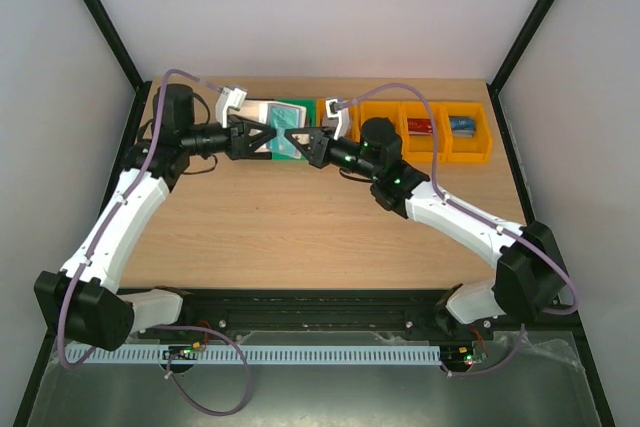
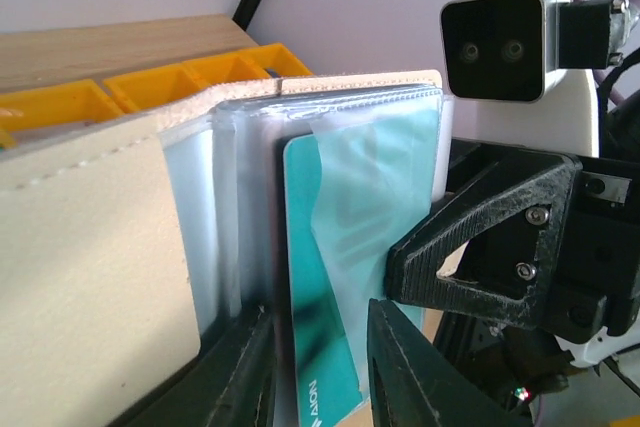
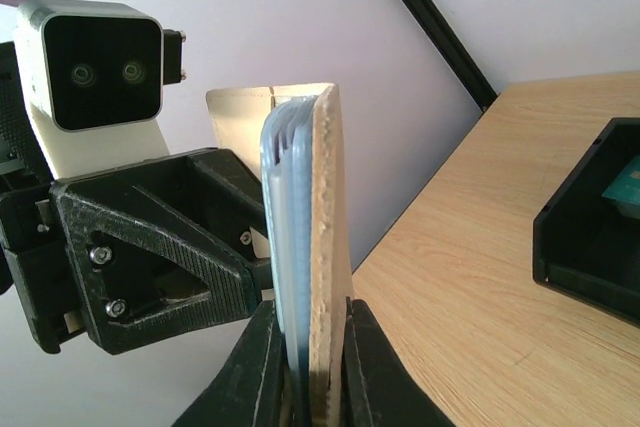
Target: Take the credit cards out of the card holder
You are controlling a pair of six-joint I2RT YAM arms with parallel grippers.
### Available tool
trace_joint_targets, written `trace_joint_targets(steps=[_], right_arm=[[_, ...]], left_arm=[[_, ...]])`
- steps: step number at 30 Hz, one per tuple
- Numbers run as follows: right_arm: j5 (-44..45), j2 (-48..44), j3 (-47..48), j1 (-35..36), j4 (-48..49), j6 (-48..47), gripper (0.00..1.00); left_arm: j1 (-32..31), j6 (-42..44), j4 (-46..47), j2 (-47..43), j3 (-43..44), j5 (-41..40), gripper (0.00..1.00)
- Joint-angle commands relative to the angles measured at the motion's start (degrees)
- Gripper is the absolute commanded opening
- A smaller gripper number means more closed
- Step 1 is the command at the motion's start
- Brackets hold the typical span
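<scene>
Holder (image 2: 90,277) held open and upright above the far middle of the table (image 3: 450,277), left of the orange bins (image 1: 425,132); a teal card (image 2: 320,347) stands partly out of its clear sleeve. We judge the step in hand to be extraction of this card. The right gripper (image 3: 310,312) is clamped on the holder's near edge; the left gripper (image 2: 322,322) is closing onto the card's bare end, not yet pinching it. The next move calls for a straight pull along the sleeve while the right grip stays firm. Both arms reach forward and inward, wrists facing each other.
</scene>
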Motion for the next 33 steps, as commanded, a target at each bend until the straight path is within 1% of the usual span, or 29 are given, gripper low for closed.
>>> trace_joint_targets(steps=[1,3,8,9,12,16,19,20,21,23,26,33], right_arm=[[-3.41,4.36,3.88,3.36,7.70,1.52,0.02],[-2.70,4.73,4.04,3.35,7.56,1.58,0.02],[-0.85,5.91,4.91,3.65,6.72,1.46,0.02],[-0.84,6.13,5.11,3.67,6.48,1.31,0.02],[-0.48,5.97,4.99,3.71,5.77,0.36,0.02],[-2.06,4.96,4.51,3.45,5.61,-0.64,0.02],[-3.51,4.17,4.18,2.81,5.67,-0.84,0.01],[-3.52,3.95,4.20,2.79,5.49,-1.22,0.02],[-3.47,3.84,4.23,2.74,5.30,-1.43,0.02],[-3.41,4.24,4.52,2.76,5.16,-1.39,0.02],[-2.84,6.02,5.10,3.40,5.41,-0.78,0.02],[-2.98,10.22,8.26,6.02,4.52,-1.78,0.02]], left_arm=[[-6.53,-1.05,0.60,-0.23,3.38,22.64,0.26],[-6.62,-1.98,1.28,-0.14,3.35,22.98,0.24],[-6.79,-2.78,1.90,0.50,4.63,23.31,0.04],[-6.79,-2.78,1.88,0.52,4.78,23.43,0.02],[-6.87,-2.18,0.87,0.03,4.81,24.69,0.02],[-6.82,2.39,-4.03,-0.52,5.90,25.18,0.02],[-6.83,4.93,-5.85,-0.54,6.50,26.75,0.02],[-6.87,5.10,-6.01,-0.54,6.60,27.09,0.08],[-7.00,5.17,-6.03,-0.47,6.76,26.89,0.15],[-7.70,5.88,-6.49,-0.25,6.91,25.60,0.25],[-9.77,6.36,-6.54,0.43,7.09,24.52,0.30],[-12.00,6.58,-5.99,1.21,7.07,24.76,0.31]])
